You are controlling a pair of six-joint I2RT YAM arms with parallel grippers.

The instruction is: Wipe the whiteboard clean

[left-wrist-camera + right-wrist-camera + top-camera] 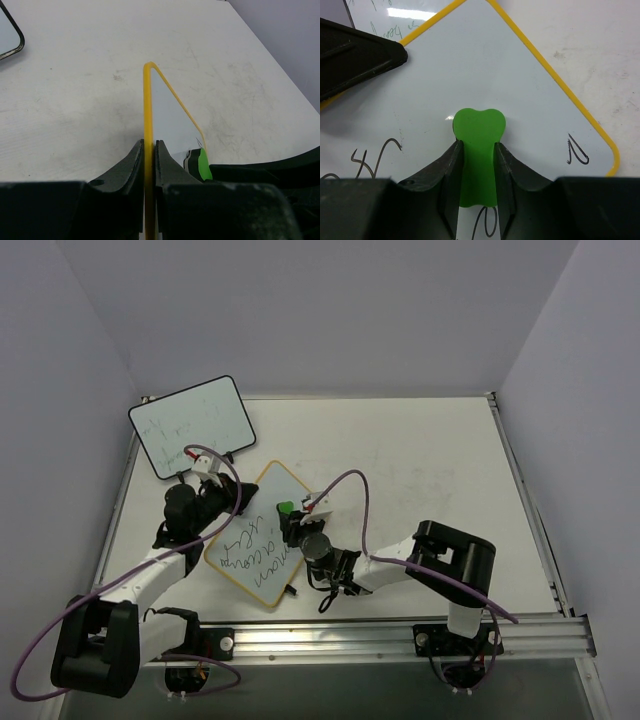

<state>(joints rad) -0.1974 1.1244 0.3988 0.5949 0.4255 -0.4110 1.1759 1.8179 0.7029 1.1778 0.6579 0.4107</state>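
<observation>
At about 10 o'clock on the pale, scuffed table [430, 470] sits a black-framed whiteboard [192, 425], a rounded rectangle with faint marks on a glossy face. Just toward 5 o'clock of it, the left gripper [230, 508] pinches the upper left edge of the whiteboard [255, 540], its dark fingers pressed together on the thin yellow frame.

The whiteboard lies a little toward 8 o'clock of the table's middle, turned like a diamond. Its corners are rounded and its surface is smooth and white. Dark handwritten scribbles cover the lower half, and the corner at 12 o'clock is bare. It is raised along the gripped edge.

At its 2 o'clock side, a green eraser [285, 508] rests on the board face, held by the right gripper [293, 525], whose matte black fingers clamp its narrow waist.

The overhead view shows both arms, their purple cables and the two boards together. The left wrist view shows the yellow frame edge-on between the fingers, a sliver of white face beside it, a bit of the green eraser at 4 o'clock, and grey scratches on the tabletop. Only the right wrist view shows the eraser's shape, with a lobed, heart-like top and sides that curve inward. It also shows pen strokes on either side of it and the board's rounded yellow corner at 4 o'clock.
</observation>
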